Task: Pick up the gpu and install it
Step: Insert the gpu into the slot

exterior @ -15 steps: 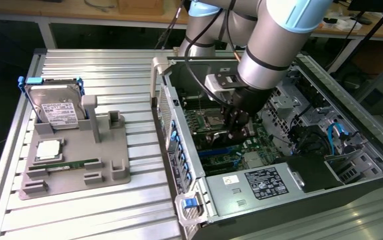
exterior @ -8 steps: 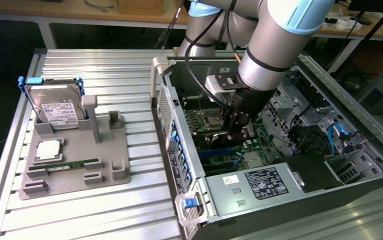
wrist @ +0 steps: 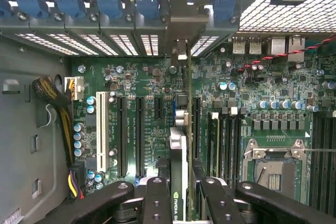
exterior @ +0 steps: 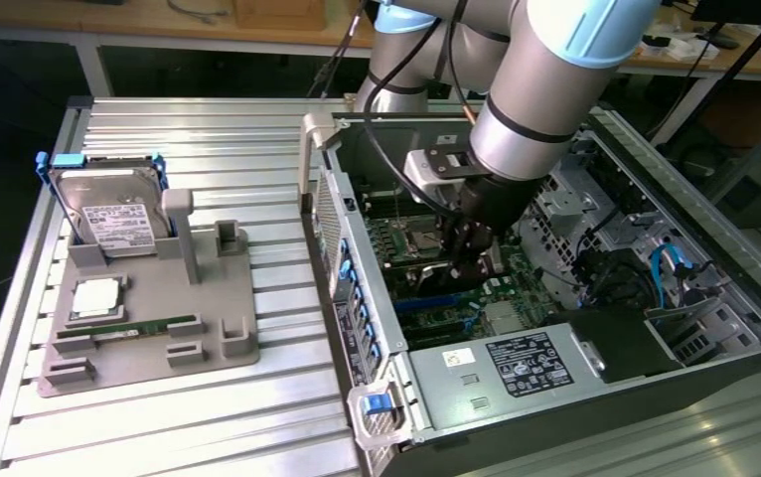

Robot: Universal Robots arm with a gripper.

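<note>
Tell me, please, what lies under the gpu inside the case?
The green motherboard and its long black slots alongside. Whatever sits directly beneath the gpu is covered by the card's own edge.

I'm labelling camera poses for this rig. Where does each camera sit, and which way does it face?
Exterior view: off the arm, high up, looking down at the table and open computer case; the arm reaches into the case.
Wrist view: on the wrist, looking along the gripper at the motherboard; its fingers clamp the gpu.
Both show the gripper and the motherboard.
</note>
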